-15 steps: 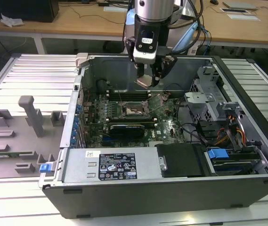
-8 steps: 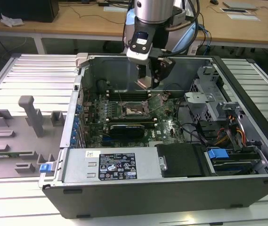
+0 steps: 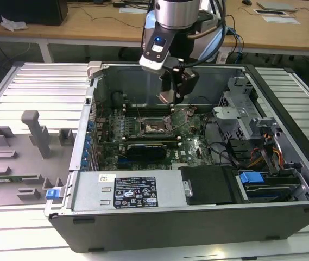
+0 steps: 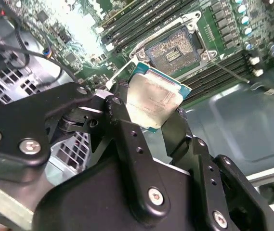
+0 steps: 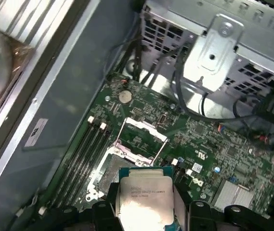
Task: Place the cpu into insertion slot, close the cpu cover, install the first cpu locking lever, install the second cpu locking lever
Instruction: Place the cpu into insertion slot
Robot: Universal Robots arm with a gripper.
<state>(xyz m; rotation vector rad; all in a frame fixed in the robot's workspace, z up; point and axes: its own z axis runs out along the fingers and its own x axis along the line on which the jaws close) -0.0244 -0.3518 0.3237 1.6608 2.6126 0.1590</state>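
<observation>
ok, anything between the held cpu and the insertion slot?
No. In the second wrist view the cpu, gripped in the claw, hangs clear of the insertion slot, with only bare air between them.

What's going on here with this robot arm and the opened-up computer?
A robot arm is reaching down into the open computer case. Its tool is shut on the cpu, gripping the chip by its edges and holding it in the air close to the insertion slot. The slot is bare, with its contact grid exposed, and the cpu cover stands swung open beside it. The chip is not seated yet.
</observation>
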